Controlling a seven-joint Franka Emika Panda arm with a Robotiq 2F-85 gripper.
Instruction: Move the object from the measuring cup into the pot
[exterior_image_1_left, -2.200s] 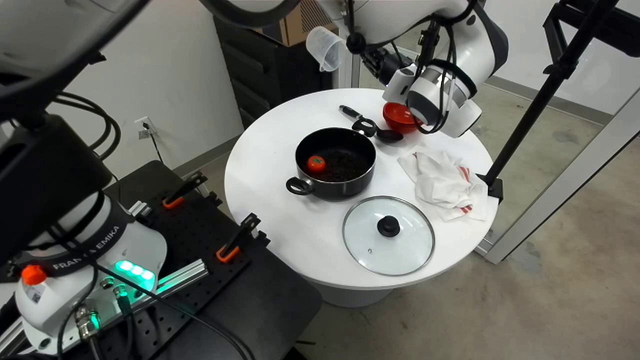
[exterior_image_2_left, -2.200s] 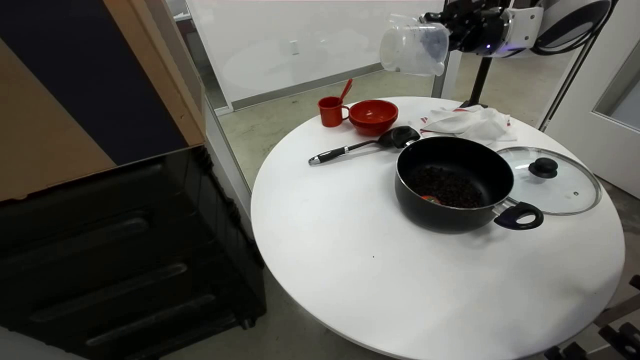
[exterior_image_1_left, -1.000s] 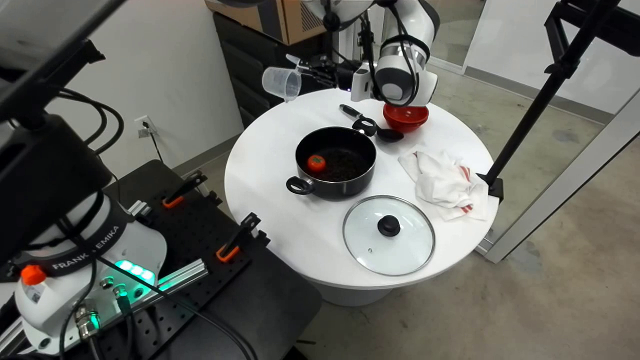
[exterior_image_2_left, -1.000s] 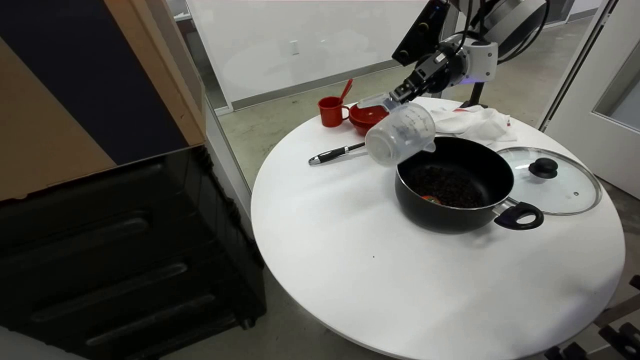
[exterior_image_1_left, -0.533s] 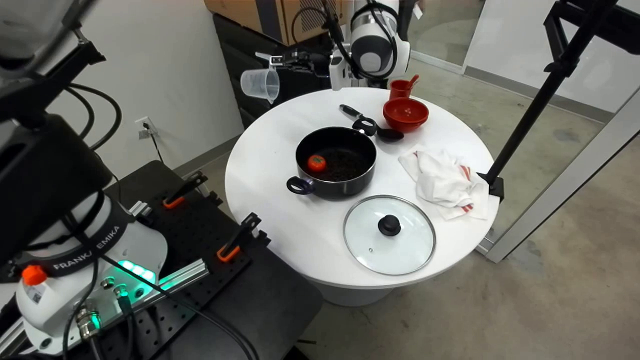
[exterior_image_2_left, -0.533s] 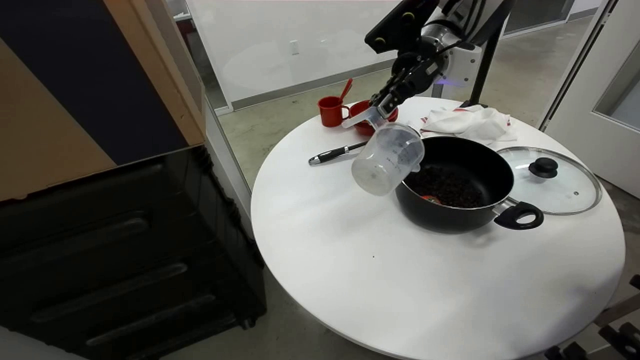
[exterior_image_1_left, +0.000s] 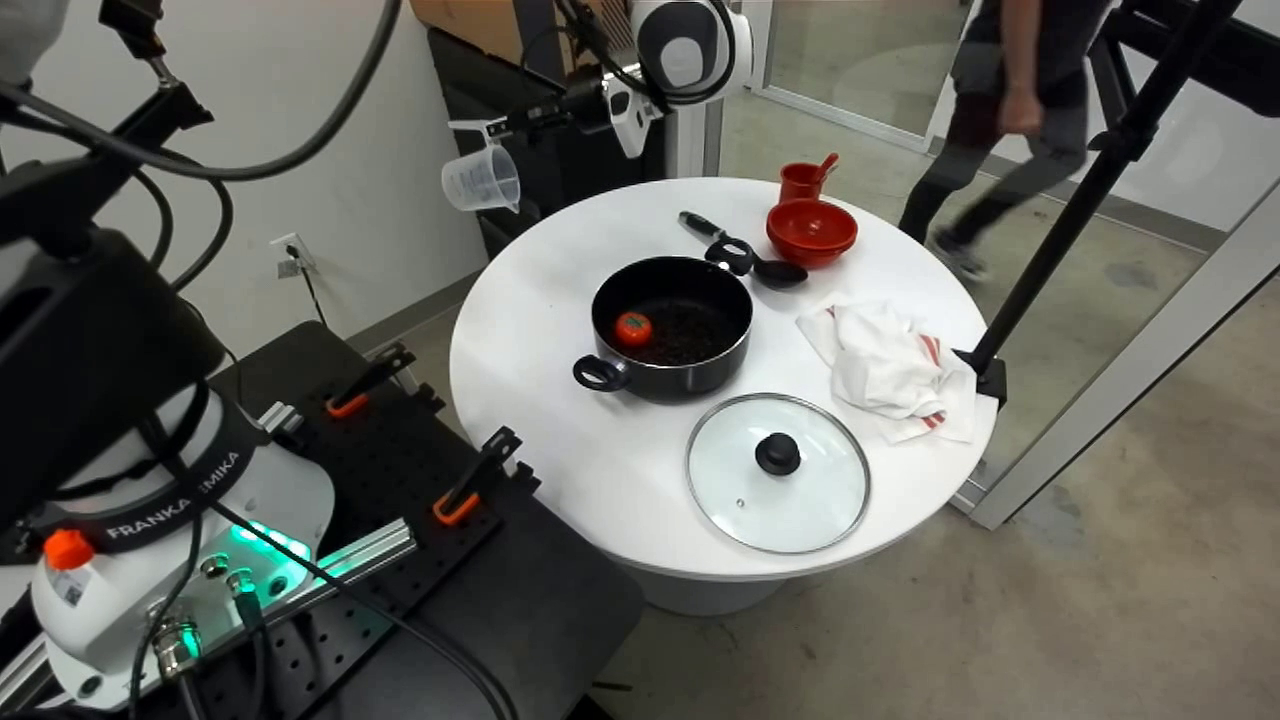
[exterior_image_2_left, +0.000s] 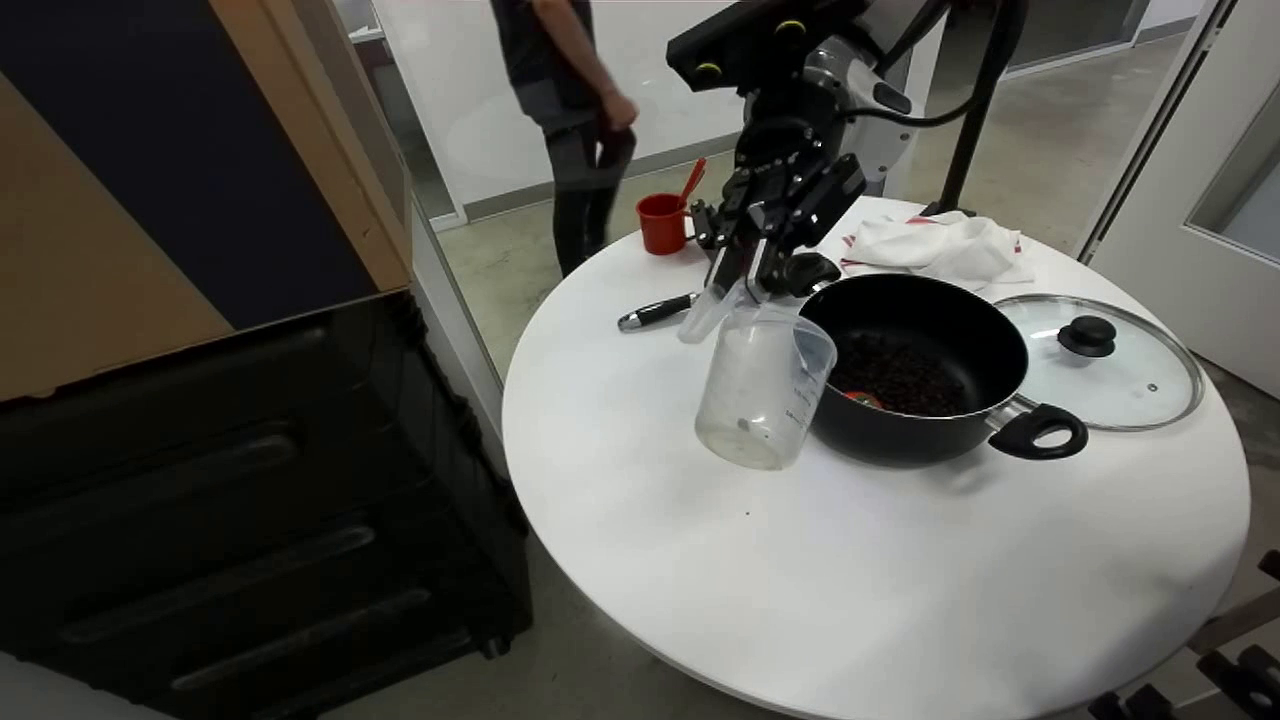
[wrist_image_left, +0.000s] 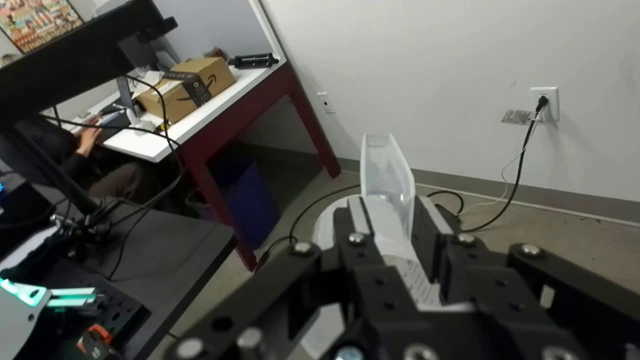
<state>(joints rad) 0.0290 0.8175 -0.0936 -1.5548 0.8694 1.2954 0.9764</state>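
The gripper (wrist_image_left: 395, 217) had the clear measuring cup (exterior_image_2_left: 760, 390) clamped by its handle (exterior_image_2_left: 704, 316), tilted a bit in the air, apart from the black pot (exterior_image_1_left: 690, 380). Pot sat on the table (exterior_image_1_left: 530, 350) with a tomato (exterior_image_1_left: 633, 329) and dark bits (exterior_image_2_left: 900, 375) in it. Maybe a speck (exterior_image_2_left: 743, 424) sat low in the cup, hard to tell.

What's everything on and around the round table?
measuring cup: one, clear, gripped
pot: one, black, tabletop
tomato: one, red, inside pot
bits: many, dark, inside pot
lid: one, clear, tabletop
towel: one, white, tabletop
bowls: two, red, tabletop
mug: one, red, tabletop
utensil: one, red, inside mug
spoon: one, black, tabletop
cabinet: one, black, nearby
box: one, brown, atop cabinet
pole: one, black, by tabletop
person: one, darkly dressed, beyond tabletop
gripper: one, black, holding measuring cup
arm: one, white, behind gripper
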